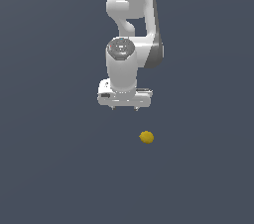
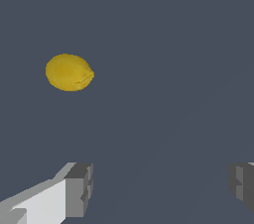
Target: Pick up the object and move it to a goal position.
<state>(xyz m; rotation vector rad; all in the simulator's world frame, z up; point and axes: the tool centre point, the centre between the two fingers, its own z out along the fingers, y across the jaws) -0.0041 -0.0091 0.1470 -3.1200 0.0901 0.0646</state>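
- The white Panda arm [image 1: 134,25] comes down from the top of the exterior view, its wrist turned so the gripper [image 1: 125,108] points toward the floor.
- The gripper is spread wide and carries nothing: in the wrist view its two grey fingertips [image 2: 79,188] stand far apart, one at each side of the picture, with only bare surface between them.
- In the exterior view only the two short finger stubs peek out below the white hand block, well apart from each other.
- The object, a small yellow-orange lemon [image 1: 146,137], sits on the dark grey-blue floor [image 1: 54,168], free of the gripper and not touching it.
- In the exterior view the lemon lies below the gripper and a little toward the exterior view's right, closer to the finger on that side than to the other.
- From the wrist camera the lemon [image 2: 69,72] looks slightly flattened, with a faint crease on one end; it is clearly outside the gap between the fingers, off to one side and ahead of them.
- How high the fingertips hang above the floor I cannot tell; no shadow or contact shows, though the wrist view has plain surface between the fingers and the lemon.
- The floor is one even dark tone in both views, with only a faint paler diagonal band in the wrist view.
- No marker for a goal position shows in either picture.
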